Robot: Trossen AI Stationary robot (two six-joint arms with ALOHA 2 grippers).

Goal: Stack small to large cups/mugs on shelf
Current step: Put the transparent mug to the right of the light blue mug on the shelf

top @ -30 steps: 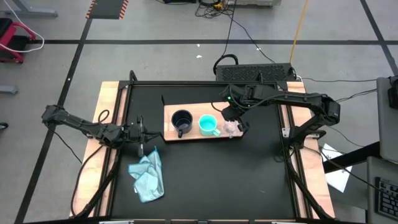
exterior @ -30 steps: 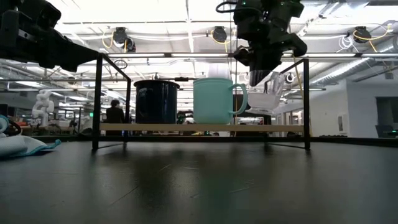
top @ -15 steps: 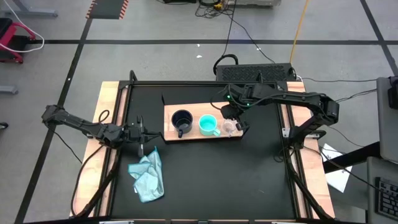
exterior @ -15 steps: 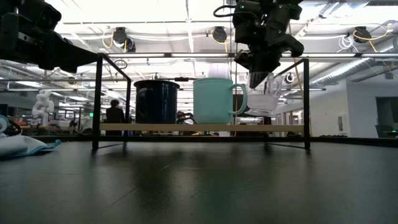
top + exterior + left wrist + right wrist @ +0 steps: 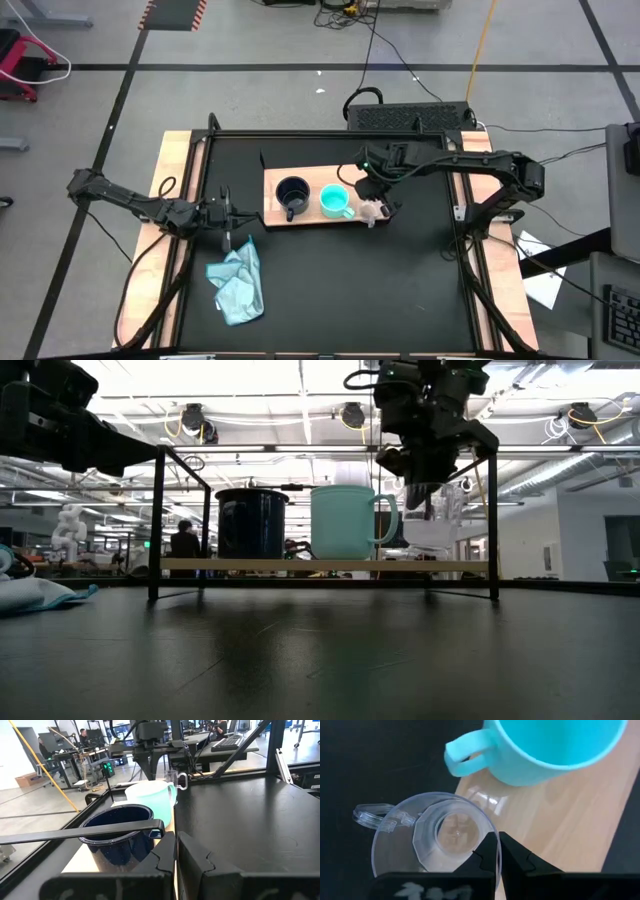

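Note:
The wooden shelf (image 5: 310,222) carries the navy mug (image 5: 292,195) at its left, the turquoise mug (image 5: 335,201) in the middle and the clear glass cup (image 5: 375,212) at its right end. In the low view the cup (image 5: 432,538) stands level on the shelf board (image 5: 300,565). My right gripper (image 5: 372,192) is right above the cup, shut on its rim. My left gripper (image 5: 228,215) is shut and empty at the table's left, beside the light blue cloth (image 5: 238,285). My right gripper (image 5: 498,852) has the glass cup's rim (image 5: 493,836) on the side away from its handle (image 5: 372,814). The fingers come from above, pointing down, seemingly one inside the cup and one outside. The cup is upright with its base on the shelf's right end (image 5: 560,820).
The turquoise mug (image 5: 555,745) stands close beside the glass cup, its handle toward it. The shelf's thin black brackets (image 5: 492,525) rise at its corners. Wooden side rails run along the table's left and right. A person stands far behind the table (image 5: 184,540).
The glass cup hung tilted below my right gripper a little above the shelf; it has come down and tipped level onto the shelf's right end. My right gripper has stayed shut over it.

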